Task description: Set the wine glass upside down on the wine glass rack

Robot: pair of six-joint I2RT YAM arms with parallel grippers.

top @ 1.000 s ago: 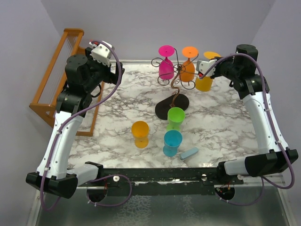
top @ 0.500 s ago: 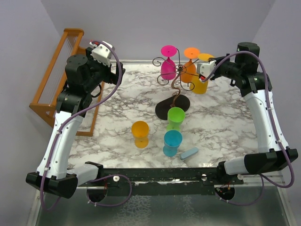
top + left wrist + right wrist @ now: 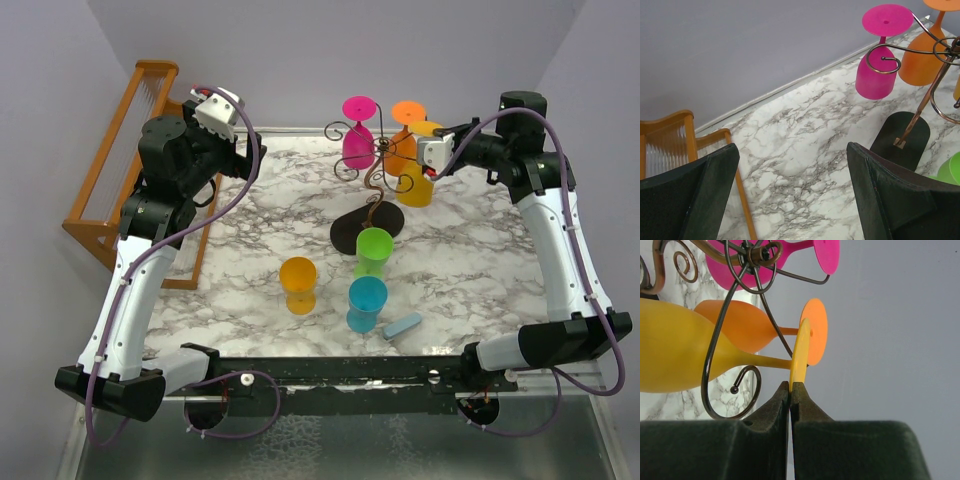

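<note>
Lilac walls close in a marble worktop (image 3: 250,225), with a wooden rack (image 3: 105,185) off its left edge. The wine glass rack (image 3: 375,190) stands toward the far edge, right of centre, with a pink glass (image 3: 354,143) and an orange glass (image 3: 399,150) hanging on it upside down.

The right gripper (image 3: 790,387) is clenched on the rim of the yellow wine glass's (image 3: 680,352) foot. That glass is upside down at the right side of the wine glass rack, bowl lowest. A curled wire arm crosses where bowl meets stem, but I cannot tell whether the glass rests on it.

The left gripper (image 3: 792,157) is spread wide with nothing in it, high over the far left corner.

Near the front edge stand a green cup (image 3: 373,250), an orange cup (image 3: 298,280) and a blue cup (image 3: 366,303).
</note>
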